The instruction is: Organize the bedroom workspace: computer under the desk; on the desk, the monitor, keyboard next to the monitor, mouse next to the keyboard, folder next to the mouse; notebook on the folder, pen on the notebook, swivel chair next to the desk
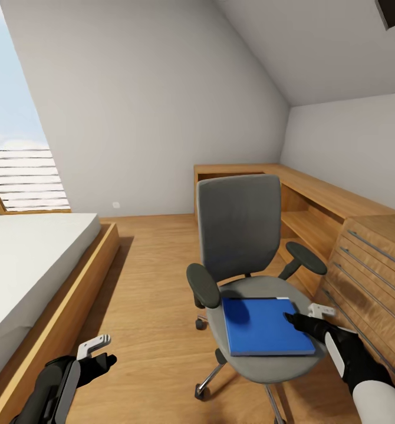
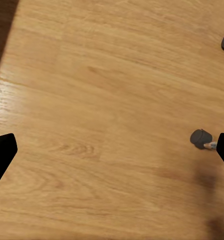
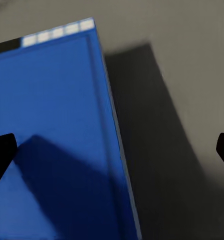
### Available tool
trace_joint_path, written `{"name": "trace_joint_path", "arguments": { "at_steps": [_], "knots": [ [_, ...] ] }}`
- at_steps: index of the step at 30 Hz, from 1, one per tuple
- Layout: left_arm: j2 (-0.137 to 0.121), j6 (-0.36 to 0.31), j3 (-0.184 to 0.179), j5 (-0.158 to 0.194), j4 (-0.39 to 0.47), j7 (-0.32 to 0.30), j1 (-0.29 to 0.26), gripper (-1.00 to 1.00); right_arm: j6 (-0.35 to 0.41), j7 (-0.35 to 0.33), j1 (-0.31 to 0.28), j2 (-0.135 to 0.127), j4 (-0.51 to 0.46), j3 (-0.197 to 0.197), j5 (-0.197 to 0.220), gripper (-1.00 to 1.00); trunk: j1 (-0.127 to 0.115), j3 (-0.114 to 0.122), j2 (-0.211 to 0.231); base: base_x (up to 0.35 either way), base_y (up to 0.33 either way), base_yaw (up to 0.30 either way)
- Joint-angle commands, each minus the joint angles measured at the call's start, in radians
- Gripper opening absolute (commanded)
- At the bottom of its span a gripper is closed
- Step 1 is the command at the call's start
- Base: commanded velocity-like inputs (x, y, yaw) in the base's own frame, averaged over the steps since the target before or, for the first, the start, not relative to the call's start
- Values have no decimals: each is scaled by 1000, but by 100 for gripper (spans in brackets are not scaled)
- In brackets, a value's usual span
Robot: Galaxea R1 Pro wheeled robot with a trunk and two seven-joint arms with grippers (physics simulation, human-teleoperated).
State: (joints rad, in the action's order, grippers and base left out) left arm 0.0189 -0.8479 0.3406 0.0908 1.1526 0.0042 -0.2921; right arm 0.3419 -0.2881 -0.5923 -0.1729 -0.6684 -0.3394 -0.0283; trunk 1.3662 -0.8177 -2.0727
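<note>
On the grey seat of the swivel chair (image 1: 240,235) lies the folder (image 1: 265,325), flat, its long right edge close to the seat's rim, and the right pincer (image 1: 306,315) hovers over that edge with its tips wide apart. The step in hand looks to be the pickup of the folder, so that it can go to the bench. To do it well, I would bring one finger down over the top face and the other past the outer edge, so the two straddle the rim seen in the right wrist view, where the folder (image 3: 51,135) ends and bare seat begins. A flat thing on a soft seat gives little room underneath; sliding it a little over the seat's rim first may open a gap for the lower finger. The chair stands on castors, so any sideways push could roll it away; press down gently, not across.

The folder is bright blue, rectangular, thin, with a raised border and a pale strip along one short end. It covers much of the seat.

The left pincer (image 1: 97,350) hangs low over the wooden floor (image 2: 106,100), fingers spread, holding nothing
</note>
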Motion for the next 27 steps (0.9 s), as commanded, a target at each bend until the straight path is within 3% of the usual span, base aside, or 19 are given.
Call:
{"name": "trace_joint_path", "arguments": {
  "at_steps": [1,10,27],
  "knots": [
    [1,-5,2,7,1,0,-1,100,-2,-17,0,1,8,-3,-6,100,0,-1,0,0,0,0],
    [2,-5,2,7,0,-1,-1,100,-65,-33,0,2,6,-3,-6,100,0,-1,0,0,0,0],
    [3,-5,0,6,0,-2,-1,100,-60,-34,1,4,-46,-3,-4,100,0,-1,0,0,0,0]
  ]
}}
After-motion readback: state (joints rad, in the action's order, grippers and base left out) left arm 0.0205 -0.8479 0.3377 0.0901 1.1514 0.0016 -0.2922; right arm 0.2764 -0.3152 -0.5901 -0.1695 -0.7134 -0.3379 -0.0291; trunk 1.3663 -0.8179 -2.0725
